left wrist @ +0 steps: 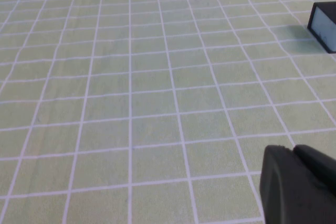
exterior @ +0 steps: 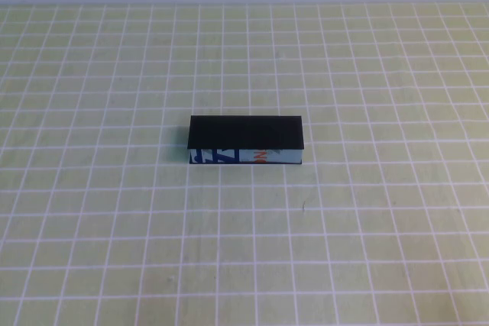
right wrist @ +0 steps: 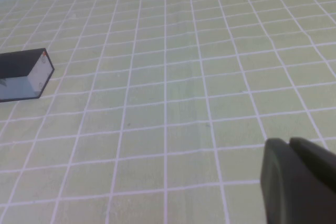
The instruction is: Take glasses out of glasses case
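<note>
Black glasses case (exterior: pixel 247 141) (both pincers (left wrist: pixel 296 182) (right wrist: pixel 296 179) distant).

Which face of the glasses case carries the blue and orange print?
The light-blue front side of the glasses case, facing the robot; the flap lid above it is plain matte black. Left gripper and right gripper are off to either side.

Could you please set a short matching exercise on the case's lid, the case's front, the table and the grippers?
Things:
1. lid
2. front of the case
3. table
4. left gripper and right gripper

Descriptions:
A. yellow-green with a white grid
B. matte black, shut
C. light blue with blue and orange print
D. far from the case, seen only in the wrist views

Pairs: 1-B, 2-C, 3-A, 4-D
</note>
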